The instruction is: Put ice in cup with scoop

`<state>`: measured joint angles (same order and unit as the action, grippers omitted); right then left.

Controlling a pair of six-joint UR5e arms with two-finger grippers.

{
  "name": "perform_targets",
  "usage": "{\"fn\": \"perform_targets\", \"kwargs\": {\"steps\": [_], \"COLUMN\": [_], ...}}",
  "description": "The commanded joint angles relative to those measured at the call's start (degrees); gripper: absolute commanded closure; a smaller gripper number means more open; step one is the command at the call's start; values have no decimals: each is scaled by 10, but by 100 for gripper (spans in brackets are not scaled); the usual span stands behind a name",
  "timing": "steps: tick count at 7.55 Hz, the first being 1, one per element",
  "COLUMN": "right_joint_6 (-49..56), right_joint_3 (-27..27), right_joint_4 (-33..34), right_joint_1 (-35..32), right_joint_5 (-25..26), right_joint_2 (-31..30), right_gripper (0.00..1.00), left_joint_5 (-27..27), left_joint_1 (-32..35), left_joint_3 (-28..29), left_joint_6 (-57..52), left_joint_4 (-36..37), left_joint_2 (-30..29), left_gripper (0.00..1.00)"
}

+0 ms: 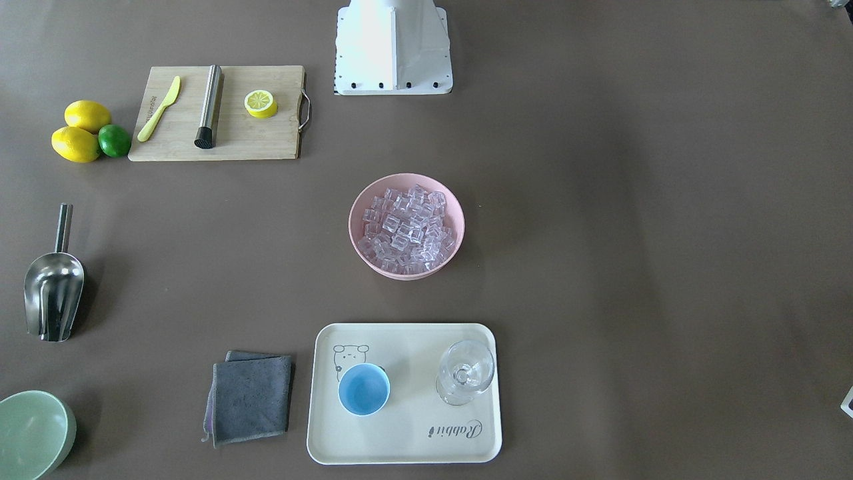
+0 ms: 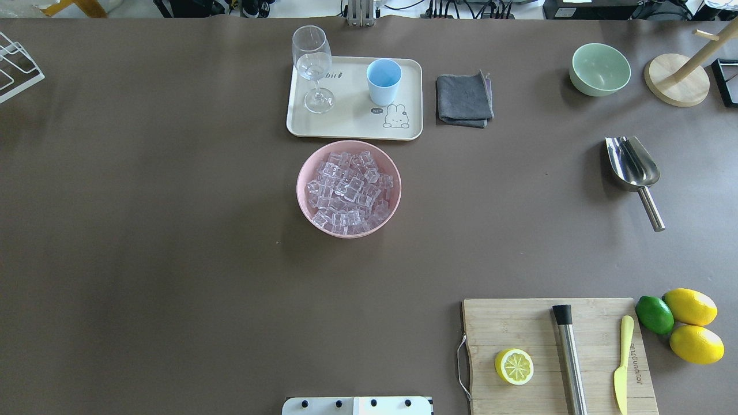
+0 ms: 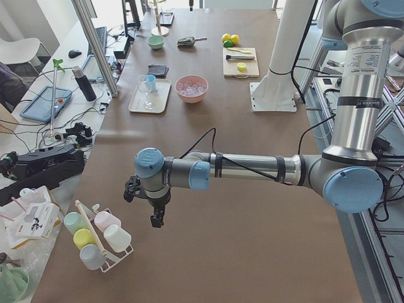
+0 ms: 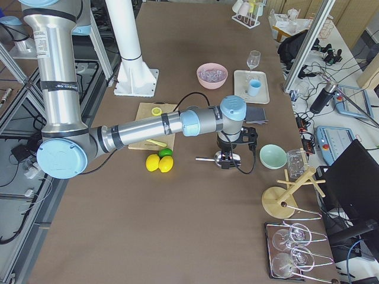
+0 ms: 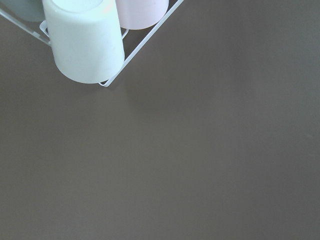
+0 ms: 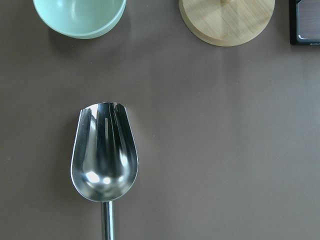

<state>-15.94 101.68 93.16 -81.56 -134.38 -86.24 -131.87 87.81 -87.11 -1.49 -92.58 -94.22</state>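
The ice [image 2: 349,189] is a heap of clear cubes in a pink bowl [image 2: 305,204] at the table's middle. The light-blue cup [image 2: 384,80] stands upright and empty on a cream tray [image 2: 351,129] just beyond the bowl. The silver scoop [image 2: 632,167] lies on the table far to the right, trough pointing away from the robot; in the right wrist view it [image 6: 104,160] lies directly below the camera. My right gripper [image 4: 228,157] hovers over the scoop; I cannot tell if it is open. My left gripper [image 3: 154,218] hangs over the table's far left end; I cannot tell its state.
A stemmed glass [image 2: 312,63] shares the tray. A grey cloth [image 2: 464,99], a pale green bowl [image 2: 599,69] and a wooden stand [image 2: 676,85] lie beyond the scoop. A cutting board [image 2: 556,357] holds a lemon half, steel cylinder and knife. A mug rack [image 3: 95,237] stands by the left gripper.
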Motion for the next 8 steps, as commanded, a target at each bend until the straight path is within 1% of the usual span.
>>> {"fn": "perform_targets", "kwargs": {"steps": [1, 5, 6, 7, 8], "right_joint_6": [0, 0, -5, -4, -12], "right_joint_3": [11, 11, 9, 18, 25], "right_joint_4": [0, 0, 0, -3, -24], "right_joint_1": [-2, -2, -2, -2, -2], "right_joint_5": [-3, -2, -1, -1, 3], "right_joint_2": [-10, -13, -13, -30, -41], "right_gripper": [0, 0, 0, 0, 0], "left_joint_5": [-1, -1, -1, -3, -26], "left_joint_1": [0, 0, 0, -8, -26], "left_joint_3": [1, -9, -12, -15, -19], "left_joint_6": [1, -4, -6, -6, -7], "left_joint_4": [0, -1, -11, -30, -30], "left_joint_2": [0, 0, 0, 0, -1], "left_gripper": [1, 1, 1, 1, 1]}}
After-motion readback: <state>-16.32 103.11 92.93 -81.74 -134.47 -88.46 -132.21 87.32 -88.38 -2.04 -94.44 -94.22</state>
